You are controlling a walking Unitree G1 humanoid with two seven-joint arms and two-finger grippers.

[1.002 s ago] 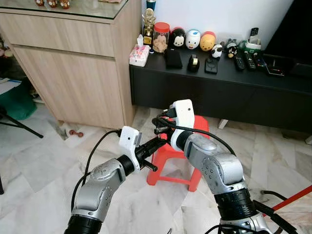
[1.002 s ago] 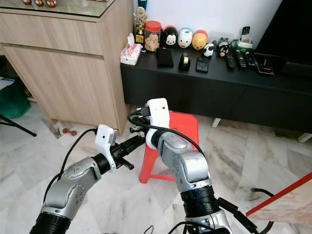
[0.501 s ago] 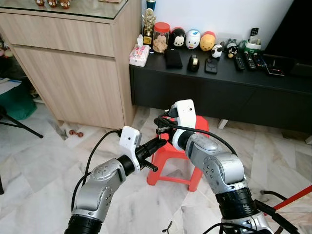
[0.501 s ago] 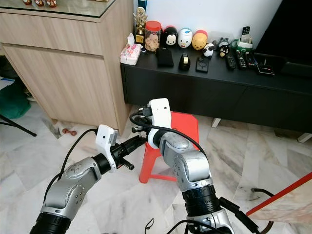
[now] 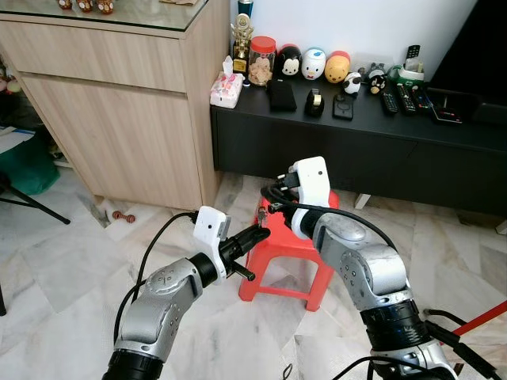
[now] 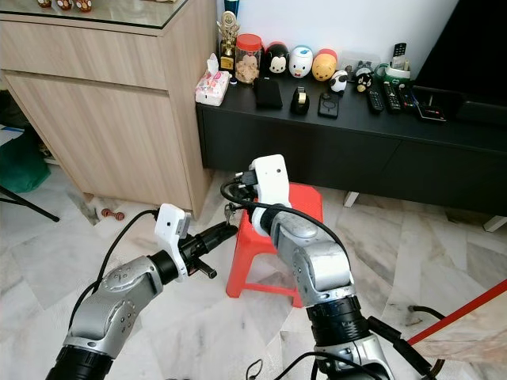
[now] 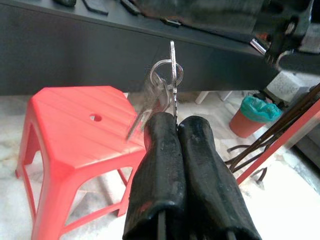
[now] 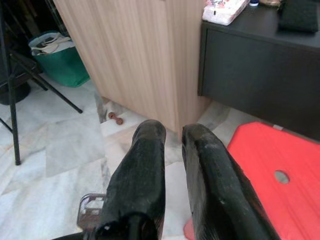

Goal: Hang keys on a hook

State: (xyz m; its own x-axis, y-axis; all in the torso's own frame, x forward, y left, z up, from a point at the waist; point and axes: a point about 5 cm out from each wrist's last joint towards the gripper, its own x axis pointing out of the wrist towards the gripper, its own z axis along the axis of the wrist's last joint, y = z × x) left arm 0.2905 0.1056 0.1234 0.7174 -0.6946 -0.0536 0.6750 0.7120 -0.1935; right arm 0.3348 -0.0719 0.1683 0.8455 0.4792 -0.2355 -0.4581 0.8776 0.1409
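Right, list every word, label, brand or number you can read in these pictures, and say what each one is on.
No text can be read anywhere in these views.
Tissue pack: printed pattern, any lettering too small to read.
Red-lidded jar: no legible label.
Remote controls: button markings too small to read.
Keys in the left gripper: no stamp can be made out.
Red stool: no marking visible.

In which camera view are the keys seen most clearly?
The left wrist view: the keys hang on their ring above the left gripper, whose shut fingers pinch them. In the eye views they are a small blur above the red stool.
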